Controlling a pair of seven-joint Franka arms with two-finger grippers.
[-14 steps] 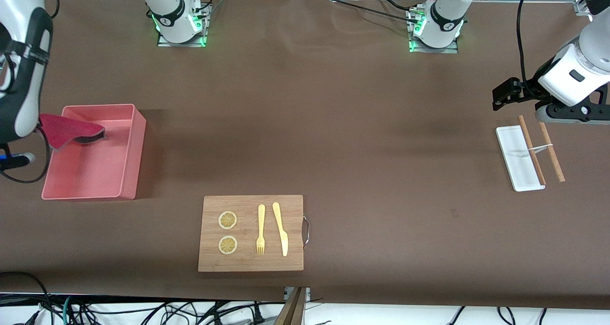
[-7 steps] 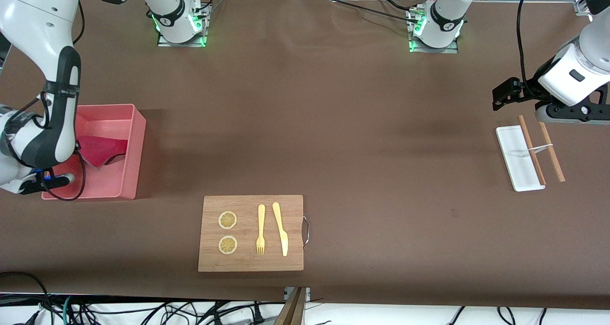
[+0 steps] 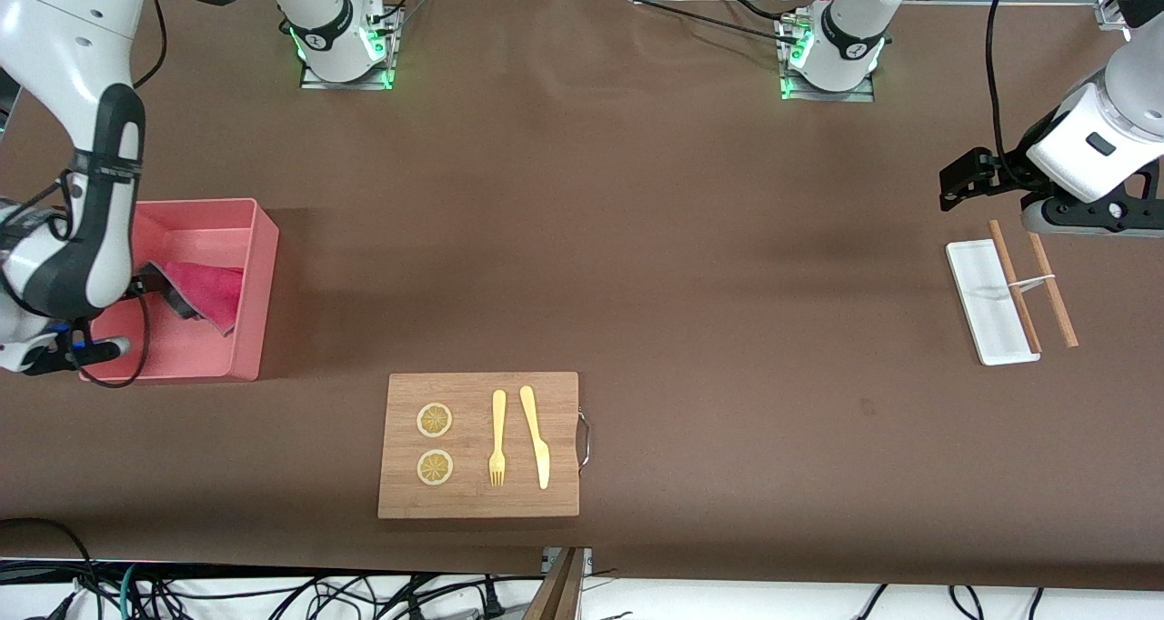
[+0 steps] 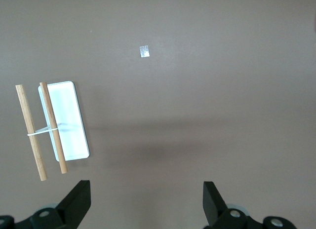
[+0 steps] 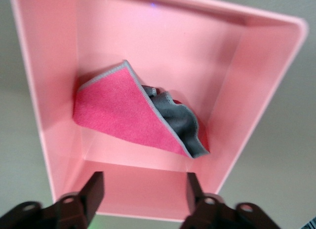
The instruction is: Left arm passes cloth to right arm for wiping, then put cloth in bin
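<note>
Right gripper (image 5: 143, 192) hovering over the bin (image 3: 259, 238), fingers spread wide and holding nothing. Cloth (image 5: 133, 115) lying crumpled inside the bin, pressed toward the wall nearest the board (image 3: 479, 445), one grey-edged fold turned up, free of the fingers.

Left gripper (image 4: 145, 202) waiting, wide open and empty, above bare table near the tray (image 4: 64, 120) and the two sticks (image 4: 42, 130) at the left arm's end.

Judging the drop as done, or nearly so. Doing it well: lifting straight up out of the bin, keeping the fingers spread so no hem catches on a pad; checking that no corner is draping over the rim before pulling away; avoiding any sideways drift that might knock the wall and shift the bin.

Seeing no brand, label or readable writing anywhere; only a small pale tape scrap (image 4: 143, 51) on the tablecloth, blank as far as visible.
</note>
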